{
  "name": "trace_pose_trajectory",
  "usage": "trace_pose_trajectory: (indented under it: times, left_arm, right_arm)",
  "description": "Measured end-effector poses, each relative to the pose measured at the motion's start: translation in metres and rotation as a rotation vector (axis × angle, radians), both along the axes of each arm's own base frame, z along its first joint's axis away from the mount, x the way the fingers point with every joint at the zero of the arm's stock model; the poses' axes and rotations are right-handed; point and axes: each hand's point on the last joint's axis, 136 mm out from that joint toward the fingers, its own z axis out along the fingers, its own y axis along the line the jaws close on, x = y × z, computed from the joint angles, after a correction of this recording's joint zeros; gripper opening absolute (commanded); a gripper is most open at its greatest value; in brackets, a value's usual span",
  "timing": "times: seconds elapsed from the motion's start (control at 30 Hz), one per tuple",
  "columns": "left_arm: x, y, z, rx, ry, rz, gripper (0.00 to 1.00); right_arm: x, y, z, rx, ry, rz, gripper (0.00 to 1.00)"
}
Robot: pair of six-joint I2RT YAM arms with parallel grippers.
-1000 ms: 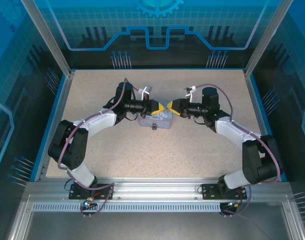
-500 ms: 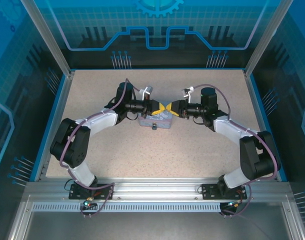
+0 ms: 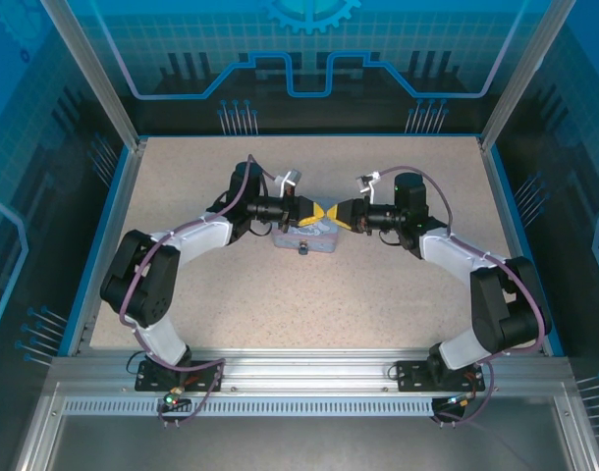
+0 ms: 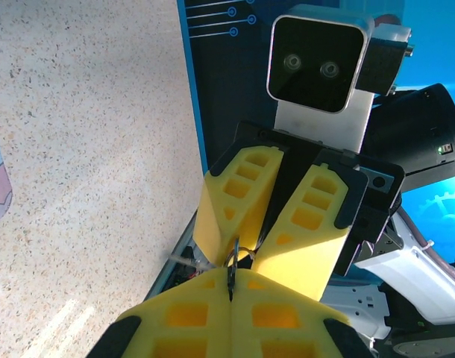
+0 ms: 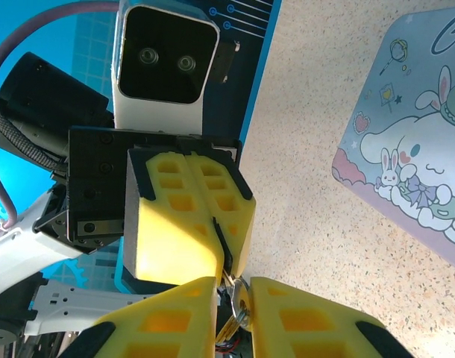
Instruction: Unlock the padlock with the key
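The left gripper was clamped fully shut on what looked like the thin dark metal key. It met the right gripper tip to tip above the pale blue cartoon-printed tin. The key's metal ring sat between the right fingers, which stood narrowly apart; whether they gripped it I could not tell. A loose hold could let the key twist or drop. Slight misalignment could jam the key or flick it away.

Speckled beige table; 1 pale blue cartoon tin lies on it.
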Motion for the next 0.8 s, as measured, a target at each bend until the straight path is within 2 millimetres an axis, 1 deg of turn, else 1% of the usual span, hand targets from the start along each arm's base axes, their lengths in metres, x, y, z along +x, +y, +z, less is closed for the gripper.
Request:
trace_pose_trajectory:
  times: [0.27,0.43,0.47,0.5,0.53,0.57,0.6,0.63,0.73,0.8]
  left_arm:
    - [0.001,-0.001,0.001,-0.003,-0.002,-0.006,0.00]
    - [0.001,-0.001,0.001,-0.004,-0.003,-0.006,0.00]
    - [0.001,-0.001,0.001,-0.004,-0.003,-0.005,0.14]
    - [0.002,0.000,0.001,-0.004,-0.005,-0.001,0.34]
    - [0.004,0.001,0.001,-0.002,-0.011,0.010,0.46]
    - [0.008,0.003,0.000,0.006,-0.021,0.038,0.56]
    - [0.010,0.008,0.000,0.015,-0.027,0.070,0.62]
    - [0.012,0.017,-0.001,0.030,-0.033,0.113,0.65]
    - [0.011,0.039,0.004,0.086,-0.086,0.204,0.72]
    - [0.006,0.048,0.006,0.122,-0.137,0.236,0.74]
  right_arm:
    - [-0.001,-0.001,-0.004,-0.006,0.004,-0.004,0.00]
    - [-0.001,-0.001,-0.004,-0.006,0.004,-0.005,0.00]
    - [-0.001,-0.002,-0.005,-0.006,0.003,-0.006,0.00]
    - [-0.001,-0.002,-0.005,-0.006,0.003,-0.007,0.00]
    - [-0.001,-0.003,-0.005,-0.006,-0.001,-0.009,0.00]
    - [-0.002,-0.004,-0.006,-0.007,0.001,-0.013,0.00]
    - [-0.003,-0.006,-0.008,-0.010,0.005,-0.020,0.00]
    - [-0.004,-0.009,-0.011,-0.016,0.013,-0.034,0.00]
    - [0.000,-0.020,-0.023,-0.037,0.050,-0.093,0.00]
    - [0.004,-0.025,-0.032,-0.054,0.086,-0.135,0.00]
